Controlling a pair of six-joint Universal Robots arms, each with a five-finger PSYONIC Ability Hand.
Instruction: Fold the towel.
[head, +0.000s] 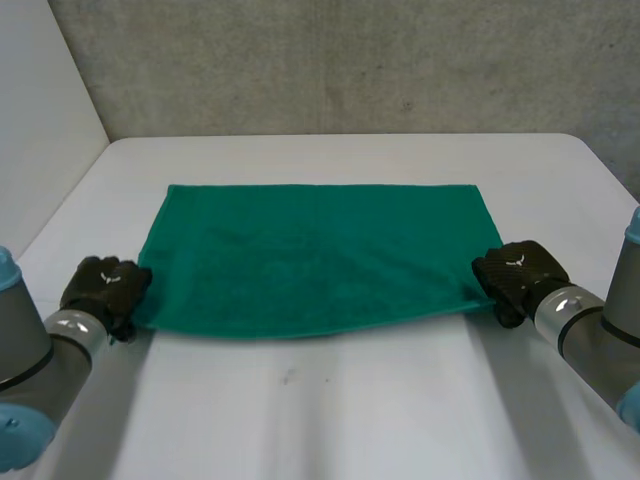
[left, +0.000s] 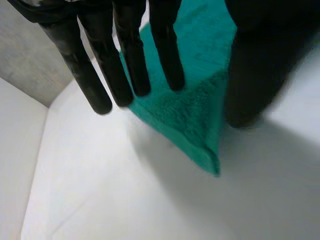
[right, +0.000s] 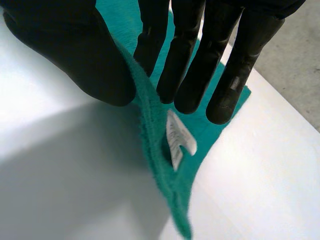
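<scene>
Green rectangular terry towel (head: 320, 260) lying spread flat, long edges running left-right, on white table (head: 330, 400). Left hand (head: 105, 290) sitting at towel's near-left corner; in left wrist view straight fingers (left: 135, 65) reaching over cloth, thumb (left: 255, 75) standing apart, corner lying between them unpinched. Right hand (head: 520, 275) holding near-right corner: thumb (right: 75, 55) and straight fingers (right: 190, 65) pinching raised towel edge, white label (right: 179, 140) hanging beneath fingertips.
</scene>
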